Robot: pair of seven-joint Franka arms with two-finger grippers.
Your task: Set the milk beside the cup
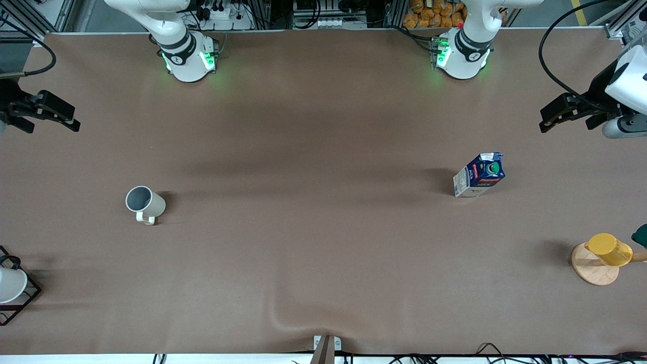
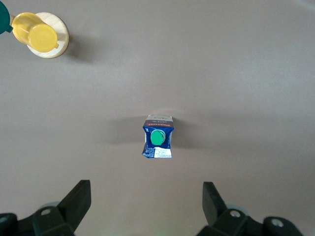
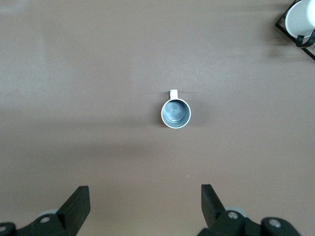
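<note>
Nearest the front camera, at the left arm's end of the table (image 1: 323, 283), a yellow cup (image 1: 609, 249) sits on a wooden disc (image 1: 594, 268); at the right arm's end a white cup (image 1: 10, 284) rests in a black wire rack (image 1: 22, 298). Neither belongs to the job. Farther up stands the cup (image 1: 145, 203), a cream mug with a grey inside, upright toward the right arm's end, its small handle turned toward the front camera. Farther still, and well apart from it toward the left arm's end, the milk (image 1: 479, 174) stands upright, green cap on top. Nothing has been picked up yet, so the step in hand looks like the reach for the carton. The left gripper (image 1: 563, 114) hangs high over the table's edge at its own end, fingers spread wide and empty, and its wrist view looks down on the carton; it seems the natural arm for the grasp. It would do well to come straight down, close on the carton's flat sides below the sloping top, and squeeze gently, since a thin carton may dent or tip. The right gripper (image 1: 48, 112) waits over its own end, also spread apart and empty.
</note>
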